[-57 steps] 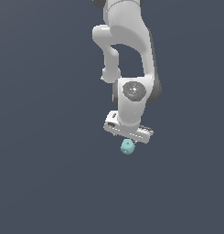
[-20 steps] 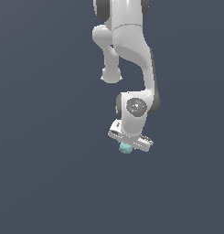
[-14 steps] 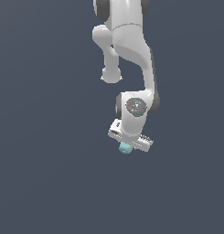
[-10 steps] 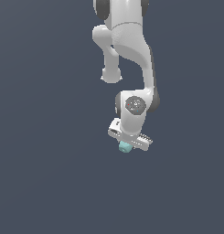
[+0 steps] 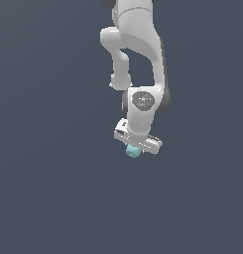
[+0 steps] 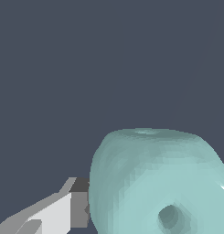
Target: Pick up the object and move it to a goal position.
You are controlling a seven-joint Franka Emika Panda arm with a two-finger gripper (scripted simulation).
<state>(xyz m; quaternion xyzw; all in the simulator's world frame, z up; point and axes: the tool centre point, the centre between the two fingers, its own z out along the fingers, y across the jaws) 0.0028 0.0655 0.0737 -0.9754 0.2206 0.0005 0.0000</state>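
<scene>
Showing the scene from largest element to smallest: a plain dark slate ground (image 5: pixel 48 188) fills both views, uniform and unmarked. Against it the white arm (image 5: pixel 138 54) descends from the upper edge of the exterior view, bends through a joint with a round grey cap (image 5: pixel 143 99), and ends in the gripper (image 5: pixel 135 149), whose pale crossbar sits tilted, its end toward the exterior view's right lower than the other. The object (image 5: pixel 133 151), a pale teal rounded lump, sits directly under the crossbar, partly covered by it and only its lower part showing. In the wrist view the object (image 6: pixel 159 183) looms large, with a dark dimple near its lower side and a shallow dent on its crown; one finger (image 6: pixel 63 210), white with a dark grey pad, presses flush against its flank. The other finger is out of the picture, so a full clamp on the lump cannot be confirmed.
</scene>
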